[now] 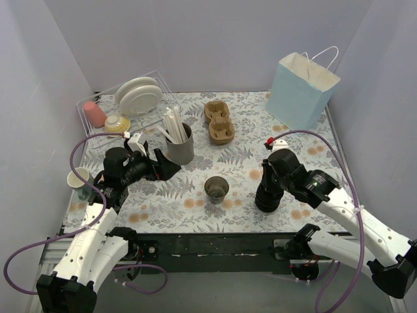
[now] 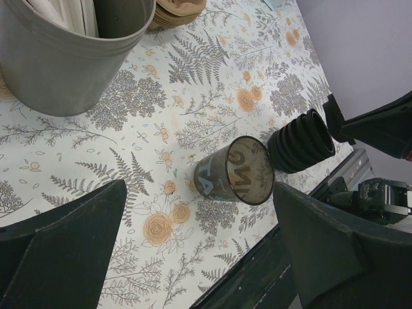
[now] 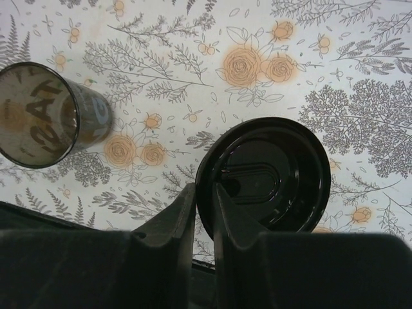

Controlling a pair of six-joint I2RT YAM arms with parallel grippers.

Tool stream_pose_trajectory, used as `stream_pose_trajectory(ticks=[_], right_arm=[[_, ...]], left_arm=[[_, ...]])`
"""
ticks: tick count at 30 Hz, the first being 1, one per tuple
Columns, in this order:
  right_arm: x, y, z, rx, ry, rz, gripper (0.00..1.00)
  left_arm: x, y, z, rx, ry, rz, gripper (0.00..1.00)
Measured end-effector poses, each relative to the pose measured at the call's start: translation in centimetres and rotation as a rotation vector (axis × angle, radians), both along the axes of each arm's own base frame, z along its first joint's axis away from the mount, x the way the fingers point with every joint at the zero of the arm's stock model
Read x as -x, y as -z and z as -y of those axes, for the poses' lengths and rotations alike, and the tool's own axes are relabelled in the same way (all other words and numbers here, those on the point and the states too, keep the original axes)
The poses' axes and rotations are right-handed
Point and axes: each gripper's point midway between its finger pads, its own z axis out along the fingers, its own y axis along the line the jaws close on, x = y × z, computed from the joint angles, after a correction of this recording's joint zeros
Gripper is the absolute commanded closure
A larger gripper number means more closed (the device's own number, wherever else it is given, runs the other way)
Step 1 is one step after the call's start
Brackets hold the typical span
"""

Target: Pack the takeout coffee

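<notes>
Two views needed to sort this one. From up top: see the coffee cup [image 1: 215,189] standing lidless on the bench [image 1: 163,208], just left of the lid stack [image 1: 268,195], but can't read the jaws there. Sorted via the right wrist: right gripper [image 3: 205,193] pinched down on the rim of the stack's top lid. Via the left wrist: left gripper [image 2: 199,193] further left of the stack, jaws spread wide, holding nothing.

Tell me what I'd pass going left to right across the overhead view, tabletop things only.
Pale green-blue mug, grey holder of straws, lidless dark cup, stack of black lids, pale blue paper bag. Left out: the wire rack and the cup carrier, which overlap others.
</notes>
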Motion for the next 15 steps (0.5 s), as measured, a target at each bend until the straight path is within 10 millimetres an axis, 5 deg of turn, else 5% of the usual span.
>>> stream_pose_trajectory(ticks=[8, 15], right_arm=[[-0.3, -4.2, -0.6, -0.098, -0.004, 0.089, 0.83], [0.7, -10.2, -4.1, -0.415, -0.108, 0.198, 0.85]], left_arm=[[0.1, 0.0, 0.1, 0.005, 0.004, -0.004, 0.06], [0.5, -1.4, 1.9, 0.116, 0.055, -0.056, 0.14]])
